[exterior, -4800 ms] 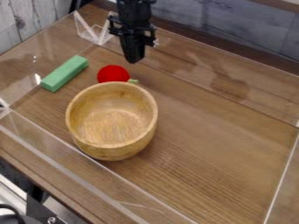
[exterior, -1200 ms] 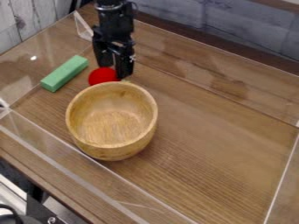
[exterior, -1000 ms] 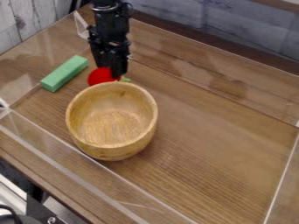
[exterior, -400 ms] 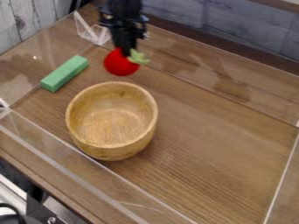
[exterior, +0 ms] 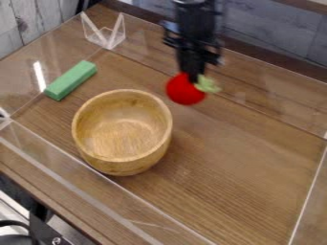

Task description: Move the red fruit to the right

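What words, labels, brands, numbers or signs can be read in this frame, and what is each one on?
There are none that can be read: no lettering shows on the green block, the wooden bowl, the red fruit or the tabletop. The arm's dark gripper is too blurred to tell.

My arm [exterior: 196, 31]: black/dark gray all over, narrow. Claw [exterior: 192, 78] black as well, slim, knobbly outline, small parts jutting at the sides. A few lighter gray specks on the dark housing. Surface looks mostly matte. Screws, cables, markings on me: too small and blurry to tell. Fingertip shape also unclear at this size.
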Controlling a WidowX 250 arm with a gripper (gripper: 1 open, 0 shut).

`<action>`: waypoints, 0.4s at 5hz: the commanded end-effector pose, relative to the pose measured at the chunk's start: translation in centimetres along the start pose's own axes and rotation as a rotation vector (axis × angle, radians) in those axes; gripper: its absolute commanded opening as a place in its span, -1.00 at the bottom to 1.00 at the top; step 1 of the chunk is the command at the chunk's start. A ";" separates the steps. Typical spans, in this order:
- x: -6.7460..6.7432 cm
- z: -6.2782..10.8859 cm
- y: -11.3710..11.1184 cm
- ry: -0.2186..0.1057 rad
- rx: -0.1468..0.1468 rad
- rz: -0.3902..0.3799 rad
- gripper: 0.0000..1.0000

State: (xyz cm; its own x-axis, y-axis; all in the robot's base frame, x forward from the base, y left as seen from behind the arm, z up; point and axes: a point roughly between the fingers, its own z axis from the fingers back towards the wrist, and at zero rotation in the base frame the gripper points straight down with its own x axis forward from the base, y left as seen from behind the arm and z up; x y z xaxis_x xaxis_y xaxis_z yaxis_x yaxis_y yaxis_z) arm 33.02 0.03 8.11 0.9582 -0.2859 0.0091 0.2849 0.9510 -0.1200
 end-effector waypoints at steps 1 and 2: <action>1.1 0.9 -3.9 -0.072 0.019 -0.043 -1.00; 1.6 -0.9 -7.4 -0.061 0.004 -0.083 -1.00</action>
State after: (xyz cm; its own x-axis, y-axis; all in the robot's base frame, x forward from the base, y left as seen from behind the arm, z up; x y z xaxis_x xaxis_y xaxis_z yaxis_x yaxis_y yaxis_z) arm 31.70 -7.76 6.49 0.9290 -0.3695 0.0226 0.3693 0.9207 -0.1260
